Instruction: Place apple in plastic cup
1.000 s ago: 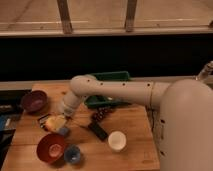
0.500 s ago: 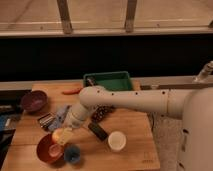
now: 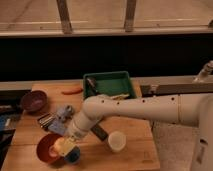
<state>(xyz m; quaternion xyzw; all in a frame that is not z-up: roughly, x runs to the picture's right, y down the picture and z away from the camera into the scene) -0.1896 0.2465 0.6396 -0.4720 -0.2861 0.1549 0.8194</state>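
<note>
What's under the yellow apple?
The small light-blue plastic cup sits right below the round yellow apple, which the end effector holds shut. The cup's inside is covered.

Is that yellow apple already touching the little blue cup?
Cannot tell. In the camera view the gripper, shut on the apple, hangs right above the plastic cup; the two overlap, so neither contact nor gap shows.

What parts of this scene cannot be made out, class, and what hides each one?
- Gripper, camera view: above the plastic cup, blurred into the apple.
- Plastic cup: mostly hidden by apple and gripper.
- Green tray contents: too small to identify.
</note>
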